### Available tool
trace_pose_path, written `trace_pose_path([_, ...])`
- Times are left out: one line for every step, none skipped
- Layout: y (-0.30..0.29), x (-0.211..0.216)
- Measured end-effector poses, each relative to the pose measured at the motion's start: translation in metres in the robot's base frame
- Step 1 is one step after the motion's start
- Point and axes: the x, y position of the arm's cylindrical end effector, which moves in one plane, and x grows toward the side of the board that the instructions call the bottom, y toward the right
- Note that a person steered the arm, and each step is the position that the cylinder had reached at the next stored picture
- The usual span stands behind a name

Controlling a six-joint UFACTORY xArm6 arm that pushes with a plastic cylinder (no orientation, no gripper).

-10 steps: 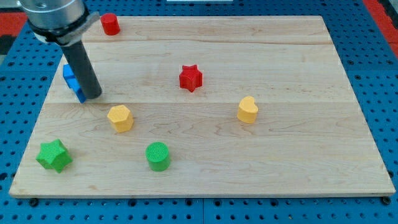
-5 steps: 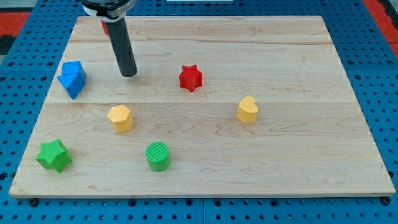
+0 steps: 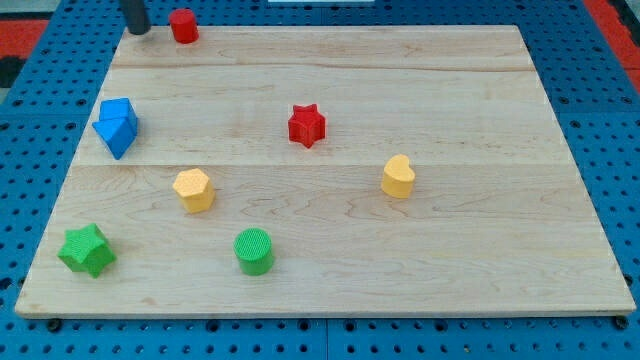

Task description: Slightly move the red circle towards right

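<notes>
The red circle (image 3: 183, 26) is a small red cylinder at the top left of the wooden board (image 3: 330, 270), near its top edge. My tip (image 3: 137, 31) is the lower end of the dark rod at the view's top left. It stands just left of the red circle with a small gap between them. Most of the rod is cut off by the view's top edge.
A red star (image 3: 307, 126) sits near the board's middle. A blue block (image 3: 116, 126) is at the left. A yellow hexagon (image 3: 193, 190), a yellow heart (image 3: 398, 177), a green star (image 3: 87, 250) and a green circle (image 3: 254, 251) lie lower down.
My tip has moved from beside the blue block up across the board to the top left corner, and now stands just left of the red circle. The red circle has moved slightly up; no other block has moved.
</notes>
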Motion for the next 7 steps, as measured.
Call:
trace_pose_path([-0.006, -0.001])
trace_pose_path([-0.006, -0.001])
trace_pose_path([0.071, 0.003])
trace_pose_path([0.185, 0.060])
trace_pose_path([0.203, 0.115])
trace_pose_path([0.292, 0.080])
trace_pose_path([0.254, 0.002])
